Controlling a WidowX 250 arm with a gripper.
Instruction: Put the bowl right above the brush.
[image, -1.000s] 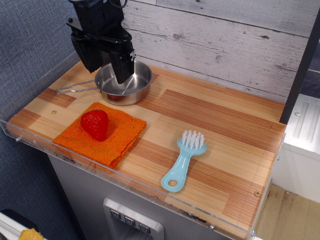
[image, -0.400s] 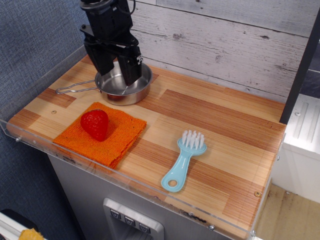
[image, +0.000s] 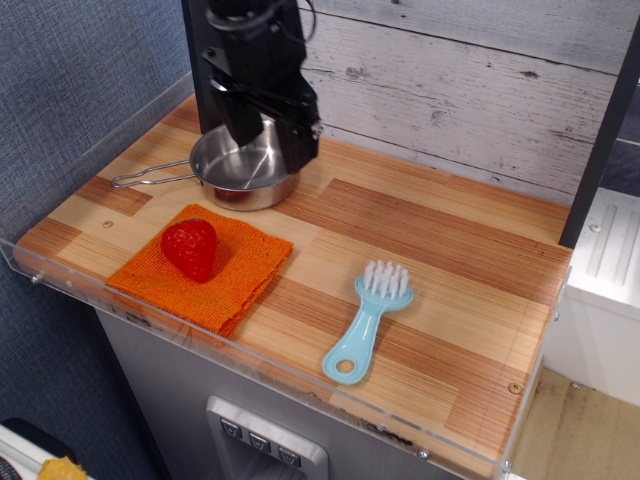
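Observation:
The shiny steel bowl (image: 232, 172) stands at the back left of the wooden table, its thin wire handle (image: 150, 178) pointing left. The light-blue brush (image: 366, 320) with white bristles lies at the front middle, bristles toward the back, well apart from the bowl. My black gripper (image: 272, 150) hangs over the bowl's right side with its fingers apart. One finger (image: 243, 128) is over the inside of the bowl and the other (image: 300, 148) is outside the right rim. It holds nothing.
A red strawberry (image: 190, 248) lies on an orange cloth (image: 210, 270) in front of the bowl. A clear plastic lip (image: 120, 300) runs along the table's front and right edges. A plank wall (image: 450, 90) stands behind.
My gripper has moved to the right, from over the bowl's left and middle to over its right rim. The bowl, brush and strawberry have not moved.

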